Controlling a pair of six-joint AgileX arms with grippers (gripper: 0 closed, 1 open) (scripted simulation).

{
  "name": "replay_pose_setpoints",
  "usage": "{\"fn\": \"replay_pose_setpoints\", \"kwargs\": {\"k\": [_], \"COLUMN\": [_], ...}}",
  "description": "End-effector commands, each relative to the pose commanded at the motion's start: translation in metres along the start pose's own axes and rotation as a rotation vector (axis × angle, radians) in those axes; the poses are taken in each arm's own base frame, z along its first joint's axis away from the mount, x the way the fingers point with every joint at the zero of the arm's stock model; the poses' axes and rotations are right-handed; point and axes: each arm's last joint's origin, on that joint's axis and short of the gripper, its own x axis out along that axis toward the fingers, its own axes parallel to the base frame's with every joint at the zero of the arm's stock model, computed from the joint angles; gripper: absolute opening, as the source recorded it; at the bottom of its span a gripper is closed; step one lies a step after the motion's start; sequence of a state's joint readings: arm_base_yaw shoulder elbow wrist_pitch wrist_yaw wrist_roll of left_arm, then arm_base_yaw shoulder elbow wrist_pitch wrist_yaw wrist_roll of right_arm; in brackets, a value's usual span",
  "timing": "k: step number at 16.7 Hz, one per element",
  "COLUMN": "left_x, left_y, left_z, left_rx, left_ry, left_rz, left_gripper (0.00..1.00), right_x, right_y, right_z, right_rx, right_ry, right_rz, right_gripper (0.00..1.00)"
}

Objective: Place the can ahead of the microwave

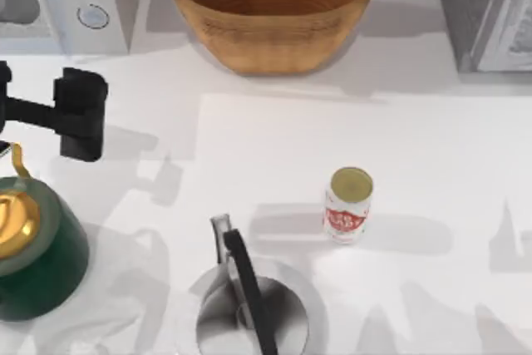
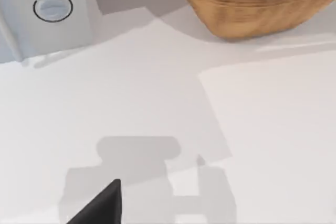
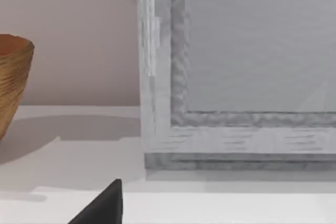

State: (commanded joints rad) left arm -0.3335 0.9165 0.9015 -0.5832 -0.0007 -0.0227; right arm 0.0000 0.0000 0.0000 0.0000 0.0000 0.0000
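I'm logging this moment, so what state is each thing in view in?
can: upright on the table, free of any grasp, right of centre, not yet ahead of the microwave.
microwave: far left corner, door shut as far as shows.
left end effector: hovering ahead of the microwave, holding nothing.
basket: upright, nothing visible inside.
green kettle: upright, lid on.
silver kettle: upright, handle raised.
grey appliance: far right corner, closed.

A: Count, boxy appliances?
B: Two: one pale grey-white microwave with two round dials (image 1: pixel 62 2), one darker grey box (image 1: pixel 486 10).
A: Kettles?
B: Two: green-and-gold (image 1: pixel 33 247), silver (image 1: pixel 249 309).
A: Rest?
B: One woven wooden bowl (image 1: pixel 273 7), one white-and-red can (image 1: pixel 347 205).
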Motion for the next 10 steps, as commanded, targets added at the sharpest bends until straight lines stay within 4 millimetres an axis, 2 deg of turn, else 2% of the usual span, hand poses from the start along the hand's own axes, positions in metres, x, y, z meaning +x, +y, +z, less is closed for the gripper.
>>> {"fn": "replay_pose_setpoints", "kwargs": {"k": [3, 5, 7, 10], "left_x": [0.048, 0.085, 0.120, 0.163], "left_y": [-0.029, -0.056, -0.087, -0.137], "left_z": [0.056, 0.080, 0.093, 0.097], "left_rx": [0.058, 0.106, 0.157, 0.242], "left_ry": [0.244, 0.390, 0.513, 0.662], "left_rz": [-0.065, -0.099, -0.129, -0.169], "left_gripper": [1.00, 1.00, 1.00, 1.00], "right_x": [0.000, 0.000, 0.000, 0.000], "right_y": [0.000, 0.000, 0.000, 0.000], "right_z": [0.000, 0.000, 0.000, 0.000], "right_rx": [0.000, 0.000, 0.000, 0.000], "right_ry": [0.000, 0.000, 0.000, 0.000], "right_rz": [0.000, 0.000, 0.000, 0.000], "right_gripper": [1.00, 1.00, 1.00, 1.00]}}
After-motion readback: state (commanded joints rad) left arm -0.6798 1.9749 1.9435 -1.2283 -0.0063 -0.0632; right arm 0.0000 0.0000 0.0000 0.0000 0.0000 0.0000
